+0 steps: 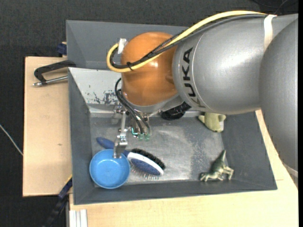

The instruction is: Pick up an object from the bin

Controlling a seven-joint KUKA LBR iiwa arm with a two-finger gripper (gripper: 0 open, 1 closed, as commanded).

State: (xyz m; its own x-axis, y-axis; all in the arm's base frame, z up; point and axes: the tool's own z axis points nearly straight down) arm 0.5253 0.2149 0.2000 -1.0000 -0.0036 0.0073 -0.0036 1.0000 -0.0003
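Down at the left of the grey metal bin (80, 126) lies the dark-blue handle of a brush, and just below it, in the near left corner, sits a round bright-blue plastic bowl (109, 171), mouth up. The gripper (122, 144) hangs under the arm's orange cover, its tip right at the bowl's upper rim; from where I stand I cannot tell whether it is open or closed, or gripping anything. Touching the bowl's right side lies the brush's oval head with a blue-and-white back and black bristles (147, 163). Farther right, a pale cream plastic object (214, 122) pokes out from beneath the arm. Near the front right corner stands an olive-green toy dinosaur (218, 170).
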